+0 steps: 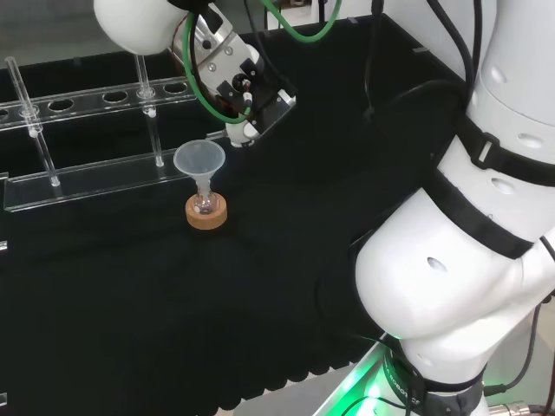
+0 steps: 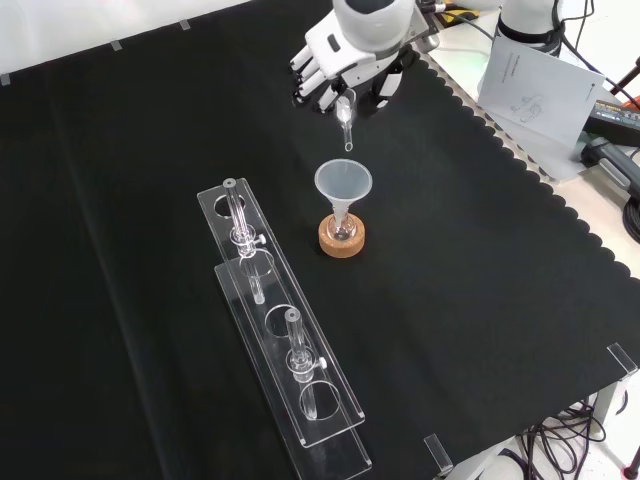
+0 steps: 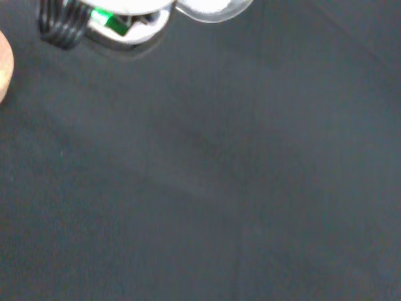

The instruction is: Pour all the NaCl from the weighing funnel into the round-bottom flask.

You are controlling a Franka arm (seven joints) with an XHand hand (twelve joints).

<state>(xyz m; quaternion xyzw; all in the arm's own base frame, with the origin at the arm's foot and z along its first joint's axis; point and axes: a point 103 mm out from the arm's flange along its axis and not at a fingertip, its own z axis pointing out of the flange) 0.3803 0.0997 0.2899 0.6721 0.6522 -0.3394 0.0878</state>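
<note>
A small round-bottom flask (image 2: 342, 230) stands on a cork ring (image 2: 343, 241) in the middle of the black cloth, with a clear plastic funnel (image 2: 343, 183) set in its neck. The hand (image 2: 345, 62) hovers just beyond and above that funnel, fingers curled round a clear weighing funnel (image 2: 346, 118) whose stem points down toward the funnel's mouth without touching it. In the head view the hand (image 1: 232, 76) is up and to the right of the funnel (image 1: 200, 161) and the cork ring (image 1: 206, 214). In the wrist view the cork ring's edge (image 3: 3, 66) is visible against the cloth. What the weighing funnel holds cannot be made out.
A long clear acrylic rack (image 2: 282, 335) with glass tubes lies left of the flask in the front view, and behind it in the head view (image 1: 87, 130). Papers (image 2: 535, 75) and cables lie past the cloth's scalloped edge. The arm's white links (image 1: 460, 260) stand at the head view's right.
</note>
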